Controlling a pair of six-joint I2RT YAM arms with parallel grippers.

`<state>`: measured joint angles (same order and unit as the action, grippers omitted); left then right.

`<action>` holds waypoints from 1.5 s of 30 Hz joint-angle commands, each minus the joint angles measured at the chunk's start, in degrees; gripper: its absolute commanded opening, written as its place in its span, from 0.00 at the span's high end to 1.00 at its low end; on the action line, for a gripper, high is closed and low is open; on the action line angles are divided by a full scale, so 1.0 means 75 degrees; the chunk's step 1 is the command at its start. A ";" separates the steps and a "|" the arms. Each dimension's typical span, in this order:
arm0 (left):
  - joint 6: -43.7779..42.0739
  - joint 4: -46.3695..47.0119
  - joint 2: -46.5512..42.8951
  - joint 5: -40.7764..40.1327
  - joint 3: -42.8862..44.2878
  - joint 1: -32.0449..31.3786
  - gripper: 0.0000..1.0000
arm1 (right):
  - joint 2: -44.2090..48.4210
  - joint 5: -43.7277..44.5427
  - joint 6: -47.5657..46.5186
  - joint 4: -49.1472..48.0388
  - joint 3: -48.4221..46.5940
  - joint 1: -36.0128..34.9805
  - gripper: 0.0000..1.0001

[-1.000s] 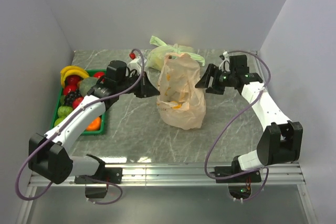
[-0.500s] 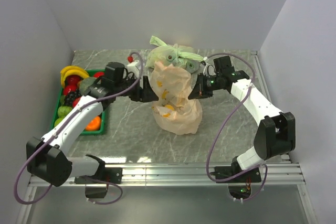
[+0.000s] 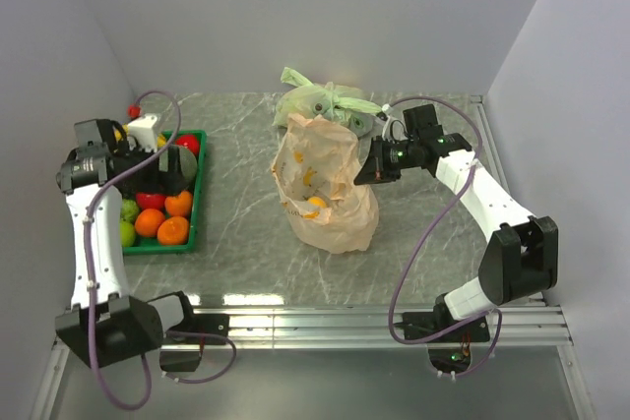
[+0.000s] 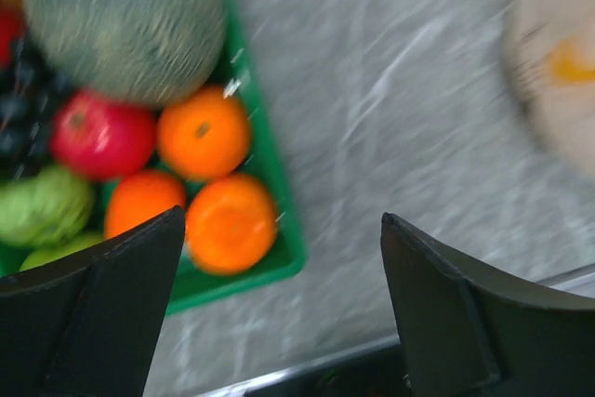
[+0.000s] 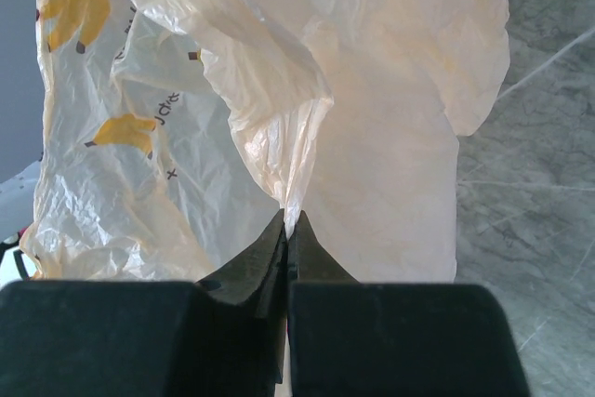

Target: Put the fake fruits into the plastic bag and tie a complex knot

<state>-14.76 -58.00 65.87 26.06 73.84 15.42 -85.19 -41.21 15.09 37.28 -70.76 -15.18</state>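
The peach-orange plastic bag (image 3: 330,184) with banana prints stands mid-table, its mouth gaping, and one orange fruit (image 3: 317,203) shows inside. My right gripper (image 3: 367,172) is shut on a thin fold of the bag's right rim (image 5: 296,165), its tips (image 5: 290,218) pinched together on the film. My left gripper (image 3: 162,166) hangs open and empty above the green tray (image 3: 200,194), its fingers (image 4: 139,267) spread wide. The other fake fruits lie there: oranges (image 4: 204,133), a red one (image 4: 100,135) and green ones (image 4: 42,206). No knot is in the peach bag.
A large dark green melon-like ball (image 4: 121,20) sits in the tray's far part. A tied pale green bag (image 3: 320,103) lies just behind the peach bag. Walls close in on the left, back and right. A metal rail (image 3: 315,322) runs along the near edge.
My left gripper let go of the bag's left side, opened and swung left over the tray. My right gripper closed on the bag's right rim and holds it; the bag's mouth has opened.
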 commanded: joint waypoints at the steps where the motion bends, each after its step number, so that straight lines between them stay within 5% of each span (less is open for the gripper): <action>1: -0.2165 -0.1091 0.0427 -0.0311 -0.0422 0.0662 0.10 | 0.0238 0.0081 -0.0289 -0.0060 0.0025 -0.0004 1.00; 9: -0.4100 -0.0413 0.1365 -0.1060 -0.1232 0.0803 0.11 | 0.0085 0.0057 -0.0687 0.0280 -0.0292 -0.0074 1.00; 18: -0.4956 -0.0025 0.2315 -0.1038 -0.1630 0.0792 0.12 | 0.0120 0.0491 -0.0805 0.0467 -0.0338 -0.0144 1.00; 28: -0.5203 0.0560 0.2830 -0.1119 -0.2287 0.0792 0.01 | 0.0261 0.0538 -0.0805 0.0338 -0.0268 -0.0144 1.00; 34: -0.5262 0.1240 0.2995 -0.1354 -0.2685 0.0792 0.01 | 0.0144 0.0387 -0.0864 0.0502 -0.0339 -0.0156 1.00; 40: -0.5297 0.1534 0.3019 -0.1483 -0.2826 0.0792 0.12 | 0.0073 0.0152 -0.0828 0.0526 -0.0409 -0.0156 1.00; 45: -0.5320 0.1487 0.3147 -0.1600 -0.2908 0.0792 0.06 | 0.0015 0.0128 -0.0875 0.0561 -0.0421 -0.0156 1.00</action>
<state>-54.57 -44.62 86.80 18.46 54.61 20.67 -85.23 -39.18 9.50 41.06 -71.26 -15.90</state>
